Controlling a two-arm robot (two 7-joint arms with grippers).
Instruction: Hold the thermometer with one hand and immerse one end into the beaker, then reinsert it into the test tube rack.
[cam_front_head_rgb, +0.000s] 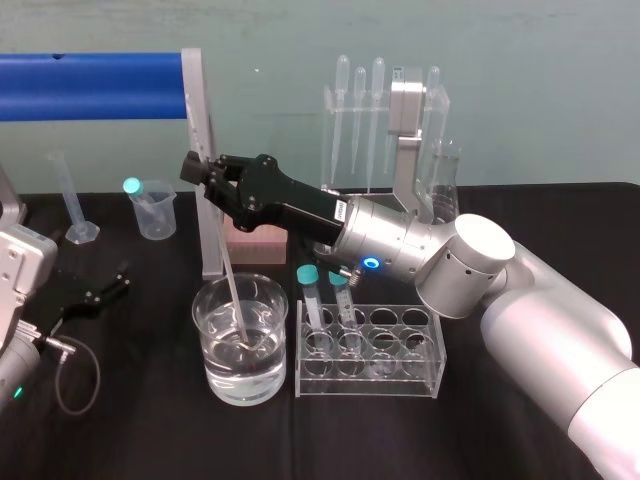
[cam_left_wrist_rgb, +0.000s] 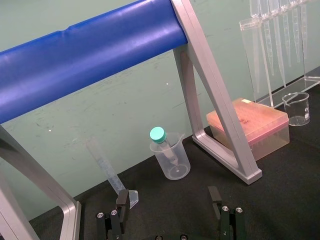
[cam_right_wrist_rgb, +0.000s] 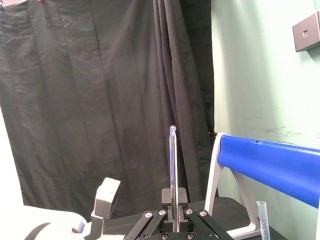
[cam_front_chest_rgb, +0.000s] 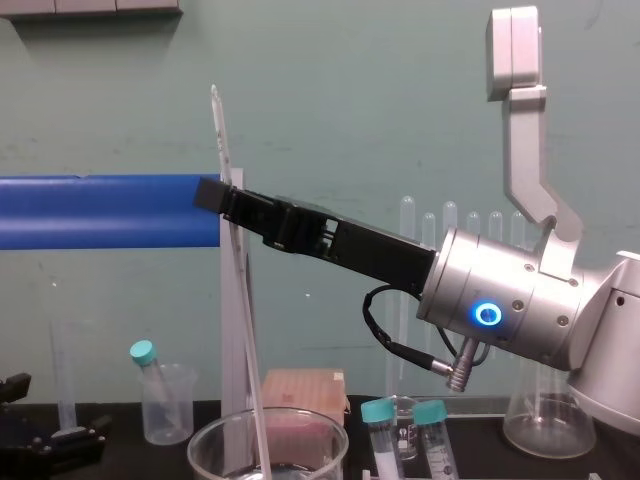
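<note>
Since one end must soak, our right hand (cam_front_head_rgb: 197, 168) clamps the thermometer (cam_front_head_rgb: 226, 262) down into the beaker (cam_front_head_rgb: 213, 360); left hand (cam_left_wrist_rgb: 169, 199) parked leftward, jaws apart.

blue bar (cam_front_head_rgb: 90, 86), pipettes (cam_front_head_rgb: 360, 110) hung at back, teal-capped tube (cam_front_head_rgb: 133, 186) parked in small beaker (cam_front_head_rgb: 156, 220), pink box (cam_left_wrist_rgb: 250, 122) set on desk (cam_front_head_rgb: 130, 420)

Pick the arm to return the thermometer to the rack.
Right. Its black tool clamps the long thin glass thermometer, lower end in the large clear glass beaker beside the clear test tube rack. The left tool sits open, farther left.
</note>
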